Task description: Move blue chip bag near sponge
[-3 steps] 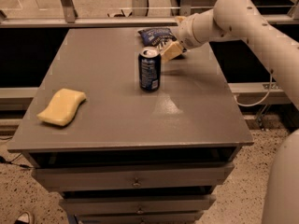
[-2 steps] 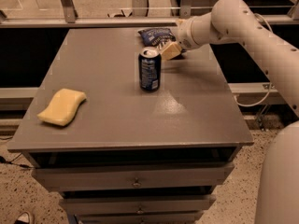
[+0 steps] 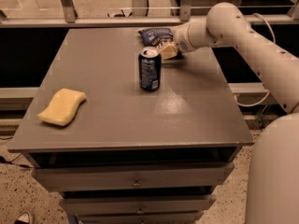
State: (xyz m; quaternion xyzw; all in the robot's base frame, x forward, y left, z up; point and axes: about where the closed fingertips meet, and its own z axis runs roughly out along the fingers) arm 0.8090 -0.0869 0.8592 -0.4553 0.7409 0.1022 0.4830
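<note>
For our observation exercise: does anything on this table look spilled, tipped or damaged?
Nothing stands out: soda can upright, sponge flat near the left edge, blue chip bag at the far edge, gripper beside it.

Legible text: none was found.
- Blue chip bag [image 3: 153, 33], upper centre of frame: pale lettering was unreadable.
- Blue soda can [image 3: 150, 70], centre: label print was unreadable.
- Gripper [image 3: 168, 51], upper centre, just beside the bag: bore no readable marking.

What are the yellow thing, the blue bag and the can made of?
The sponge: probably soft foam, matte, wavy rounded edges. The blue chip bag: likely foil or plastic, creased. The soda can: seemingly metal, shiny silvery top. The gripper is by the bag, at the table's far side.
</note>
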